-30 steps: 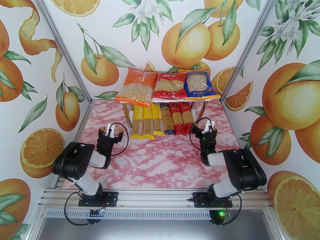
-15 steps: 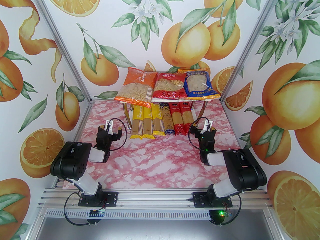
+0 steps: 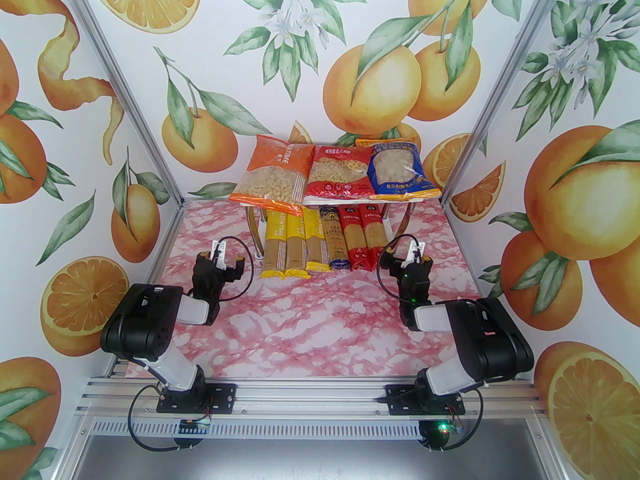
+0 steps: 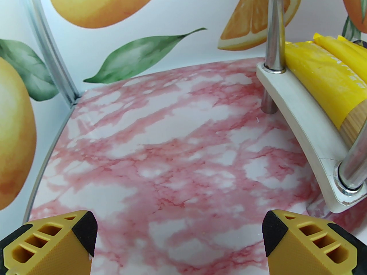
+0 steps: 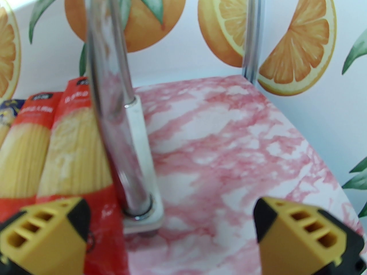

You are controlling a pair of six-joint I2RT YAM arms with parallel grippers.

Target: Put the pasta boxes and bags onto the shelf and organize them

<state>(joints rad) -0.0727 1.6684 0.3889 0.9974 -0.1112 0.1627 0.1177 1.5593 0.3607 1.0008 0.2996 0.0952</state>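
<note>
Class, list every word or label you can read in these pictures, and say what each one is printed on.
"ASTATIME", start cut off: orange bag.
"ASTATIME", start cut off: leftmost yellow spaghetti pack.
Too small or blurred to read: print on the red bag, blue bag, red spaghetti packs and dark blue spaghetti pack.

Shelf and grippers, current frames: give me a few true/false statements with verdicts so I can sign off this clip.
1. Three bags lie on the top board of the shelf. True.
2. The six pasta boxes lie side by side on its lower board. True.
3. The left gripper is shut on a yellow pack. False: it is open and empty, left of the shelf.
4. The dark blue pack is leftmost in the row. False: it lies fourth from the left, between a yellow pack and a red pack.
5. The right gripper is open and holds nothing. True.
</note>
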